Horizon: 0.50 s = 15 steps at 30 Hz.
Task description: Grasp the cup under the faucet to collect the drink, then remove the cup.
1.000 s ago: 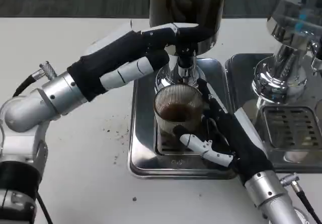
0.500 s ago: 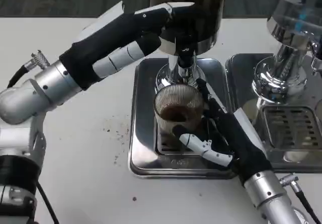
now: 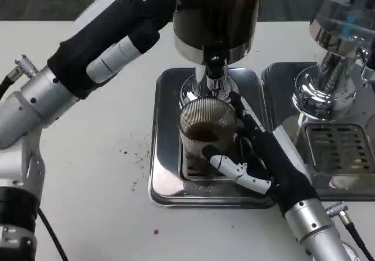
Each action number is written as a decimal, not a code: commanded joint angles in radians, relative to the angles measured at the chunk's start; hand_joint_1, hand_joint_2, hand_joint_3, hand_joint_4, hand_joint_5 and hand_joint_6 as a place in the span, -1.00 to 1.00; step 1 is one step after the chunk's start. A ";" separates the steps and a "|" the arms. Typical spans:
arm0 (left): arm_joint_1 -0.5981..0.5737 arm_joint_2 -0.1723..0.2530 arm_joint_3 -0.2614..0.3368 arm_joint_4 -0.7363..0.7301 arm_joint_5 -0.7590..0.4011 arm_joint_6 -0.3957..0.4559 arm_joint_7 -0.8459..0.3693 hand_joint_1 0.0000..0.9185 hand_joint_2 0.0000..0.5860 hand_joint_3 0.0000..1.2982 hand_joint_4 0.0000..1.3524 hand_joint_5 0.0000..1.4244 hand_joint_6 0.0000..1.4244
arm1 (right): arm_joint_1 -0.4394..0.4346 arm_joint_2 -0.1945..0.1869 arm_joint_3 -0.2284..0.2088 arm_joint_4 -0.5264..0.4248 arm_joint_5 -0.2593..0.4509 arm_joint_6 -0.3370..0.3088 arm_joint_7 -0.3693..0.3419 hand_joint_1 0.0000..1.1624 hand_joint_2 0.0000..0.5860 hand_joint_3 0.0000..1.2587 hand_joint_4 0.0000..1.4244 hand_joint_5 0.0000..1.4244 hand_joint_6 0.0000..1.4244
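Left hand [image 3: 137, 20]: raised at the upper left against the side of the dark dispenser body [image 3: 217, 12] — whether its fingers press, grip or merely rest there cannot be told, for they are hidden against the dark surface; it is drawing back up and to the left, away from the tap.
Spilled grounds [image 3: 133, 155]: dark specks on the white table [image 3: 88, 202], just left of the tray.
Drip tray [image 3: 167, 185]: steel, set under the faucet to catch overflow.
Cup [image 3: 206, 129]: ribbed clear glass, upright on the tray directly beneath the faucet [image 3: 214, 76], with dark drink in it — collection looks under way or done.
Right hand [image 3: 258, 155]: wrapped round the cup's right side, fingers curled against the glass, steadying it and, by the look of it, ready to draw it out.
Second dispenser [image 3: 337, 56]: chrome, standing idle at the right.
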<state>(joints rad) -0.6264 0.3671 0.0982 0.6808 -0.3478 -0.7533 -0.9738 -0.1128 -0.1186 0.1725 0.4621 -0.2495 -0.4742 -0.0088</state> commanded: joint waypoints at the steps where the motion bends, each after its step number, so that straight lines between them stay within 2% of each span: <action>1: 0.085 0.011 0.030 -0.052 -0.030 0.017 0.003 -1.00 -0.67 -0.56 -0.67 -0.75 -0.75 | -0.009 0.003 -0.001 0.001 0.004 -0.020 -0.003 -0.01 -0.15 -0.99 -1.00 -1.00 -0.87; 6: 0.164 0.018 0.053 -0.068 -0.024 0.021 0.026 -1.00 -0.69 -0.54 -0.63 -0.71 -0.71 | -0.014 -0.001 -0.002 0.010 0.004 -0.024 -0.001 -0.01 -0.17 -0.99 -1.00 -1.00 -0.87; 15: 0.257 0.049 0.070 0.022 0.024 0.028 0.070 -1.00 -0.68 -0.51 -0.60 -0.67 -0.66 | -0.027 -0.007 0.000 0.030 -0.002 -0.031 -0.003 0.00 -0.20 -1.00 -1.00 -1.00 -0.88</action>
<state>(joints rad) -0.4071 0.3978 0.1579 0.6681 -0.3460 -0.7317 -0.9186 -0.1261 -0.1250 0.1725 0.4812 -0.2510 -0.4844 -0.0090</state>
